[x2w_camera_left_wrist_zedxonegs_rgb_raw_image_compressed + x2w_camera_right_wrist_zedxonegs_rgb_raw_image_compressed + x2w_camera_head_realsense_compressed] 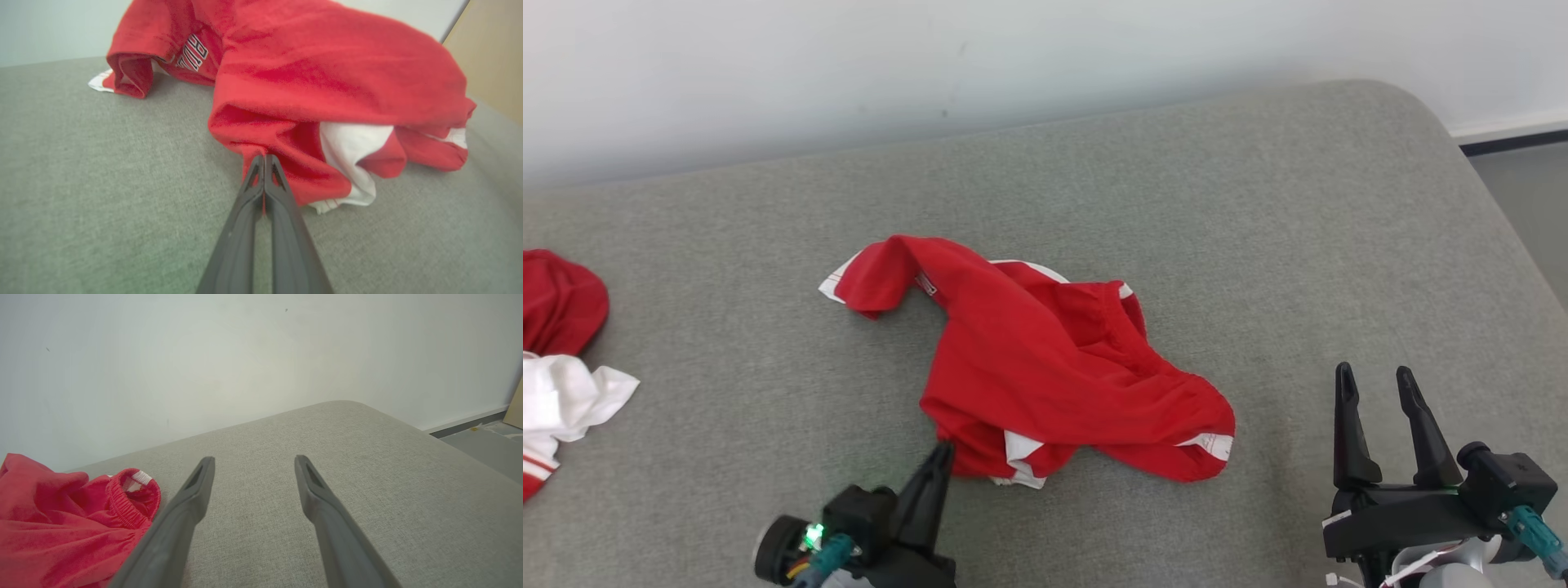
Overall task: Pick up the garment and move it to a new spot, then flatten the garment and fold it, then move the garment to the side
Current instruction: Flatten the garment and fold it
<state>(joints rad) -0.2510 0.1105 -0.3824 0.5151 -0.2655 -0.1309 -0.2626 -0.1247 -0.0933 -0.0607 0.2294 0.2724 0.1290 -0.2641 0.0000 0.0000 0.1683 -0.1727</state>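
Observation:
The garment (1045, 359) is a crumpled red piece with white trim, lying in the middle of the grey cushioned surface (1258, 229). My left gripper (943, 447) is at its near-left edge, and in the left wrist view its fingertips (263, 158) are pressed together on a fold of the red cloth (327, 90). My right gripper (1376, 378) stands open to the right of the garment, apart from it, with nothing between its fingers (253, 461). The garment's elastic waistband (130, 494) shows at the left of the right wrist view.
Another red and white pile of cloth (556, 367) lies at the far left edge of the surface. A pale wall (931, 65) runs behind. The surface's rounded right edge (1486, 188) drops to a grey floor (1527, 204).

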